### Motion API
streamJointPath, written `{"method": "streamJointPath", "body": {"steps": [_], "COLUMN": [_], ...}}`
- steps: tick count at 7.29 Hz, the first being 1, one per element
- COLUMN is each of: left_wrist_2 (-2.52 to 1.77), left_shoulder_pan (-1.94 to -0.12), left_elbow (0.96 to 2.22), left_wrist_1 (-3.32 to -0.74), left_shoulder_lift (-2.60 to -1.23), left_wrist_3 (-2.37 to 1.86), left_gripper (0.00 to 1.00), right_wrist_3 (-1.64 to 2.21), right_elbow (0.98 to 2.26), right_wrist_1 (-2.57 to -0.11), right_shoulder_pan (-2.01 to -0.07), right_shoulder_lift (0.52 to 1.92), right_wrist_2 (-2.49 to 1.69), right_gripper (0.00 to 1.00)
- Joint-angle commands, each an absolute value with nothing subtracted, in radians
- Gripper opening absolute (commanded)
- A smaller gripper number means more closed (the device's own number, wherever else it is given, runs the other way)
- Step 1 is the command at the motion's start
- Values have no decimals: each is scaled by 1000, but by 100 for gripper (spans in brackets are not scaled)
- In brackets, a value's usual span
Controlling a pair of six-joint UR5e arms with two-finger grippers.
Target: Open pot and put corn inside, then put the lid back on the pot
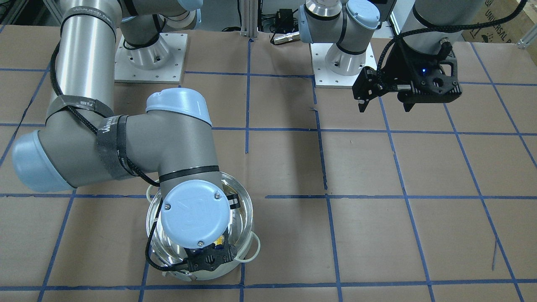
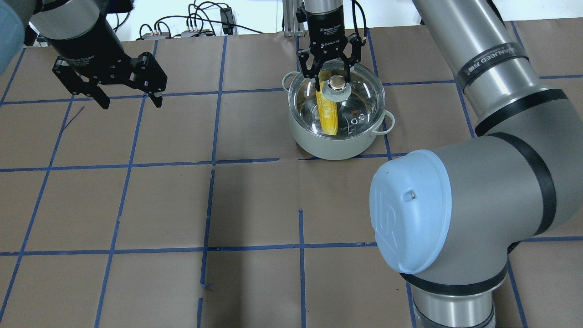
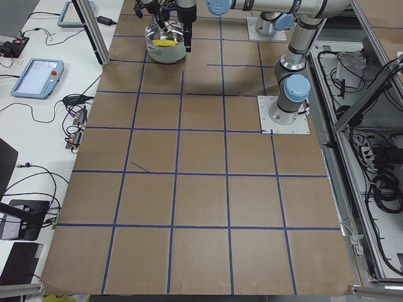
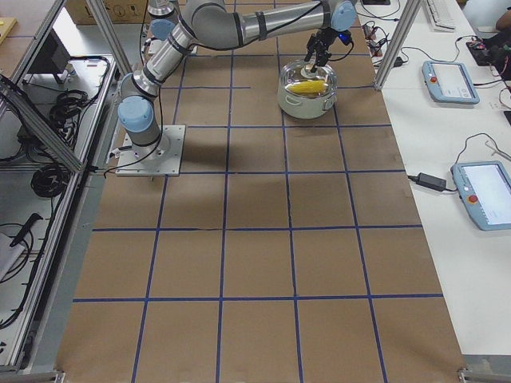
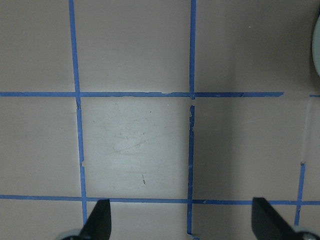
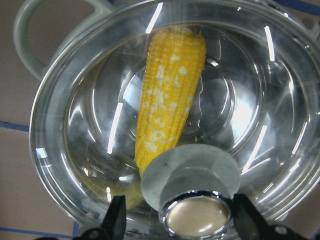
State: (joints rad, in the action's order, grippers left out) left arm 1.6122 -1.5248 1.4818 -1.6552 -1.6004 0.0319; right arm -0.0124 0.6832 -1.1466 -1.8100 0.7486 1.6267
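Inside pot (image 2: 334, 148), corn (image 2: 328, 116) under lid (image 2: 364, 98); right hand (image 2: 332, 85) spread above.

Bright, even light from overhead. White streaks of glare cross the lid (image 6: 260, 90); its knob (image 6: 192, 192) looks soft close up. Faint shadows lie on the tabletop (image 1: 289, 155).

Robotics lab here: table (image 3: 201, 207) taped in a blue grid, teach pendants (image 3: 38, 77) along the left edge, cable bundles (image 3: 378, 182) at right.
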Motion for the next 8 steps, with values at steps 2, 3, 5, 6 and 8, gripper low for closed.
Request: {"method": "streamJointPath", "body": {"steps": [2,3,5,6,8], "left_wrist_2": [1612,1612,1612,1612,1612], "left_shoulder_pan": [-1525,-1525,-1525,-1525,-1525], "left_elbow": [1482,1482,1482,1482,1482], "left_wrist_1": [-1655,-1655,-1655,-1655,-1655], "left_shoulder_lift": [-1601,-1601,-1601,-1601,-1601], "left_wrist_3": [31,32,32,31,31], "left_gripper": [100,100,100,100,100], "right_wrist_3": [-8,-3,17,18,43], "right_elbow": [690,704,707,712,741], "right_wrist_1": [-1085,-1050,-1019,-1019,-1095], "right_shoulder_pan": [-1801,-1801,-1799,-1801,-1810], "right_shoulder_lift": [825,888,971,988,988], "right_wrist_2": [1683,1681,1675,1675,1671], "right_gripper": [77,72,71,70,72]}}
